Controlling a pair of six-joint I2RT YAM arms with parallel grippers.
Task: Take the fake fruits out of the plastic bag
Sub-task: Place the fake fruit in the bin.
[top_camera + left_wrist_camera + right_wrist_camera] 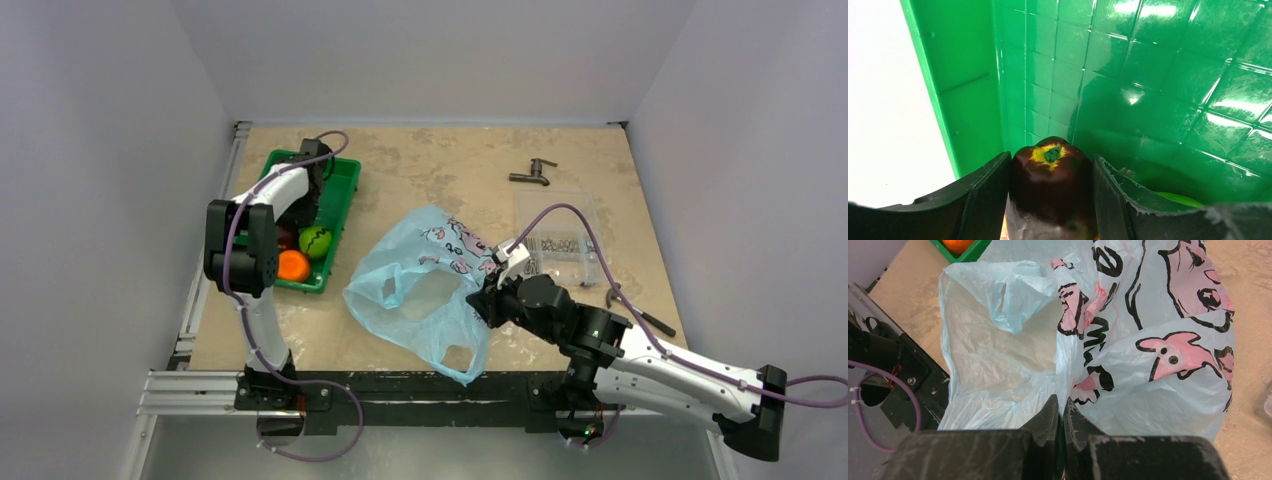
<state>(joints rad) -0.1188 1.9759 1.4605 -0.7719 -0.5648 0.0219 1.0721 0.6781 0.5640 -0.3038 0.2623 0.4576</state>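
The light-blue plastic bag (420, 290) with its pink and dark print lies crumpled mid-table, mouth open toward the arms; its inside (998, 355) shows no fruit. My right gripper (490, 290) is shut on the bag's edge (1062, 407). My left gripper (295, 225) is down in the green tray (345, 190), shut on the dark maroon fruit (1050, 185), which stands upright between the fingers (983, 195). The orange fruit (293, 265) and the bright green fruit (315, 240) lie in the tray beside it. The red-peach fruit is hidden.
A clear rigid box (560, 245) of small metal parts stands right of the bag. A dark tap fitting (532, 176) lies behind it and a dark tool (640, 312) at the right edge. The tray's wall (973, 100) is close to the left fingers.
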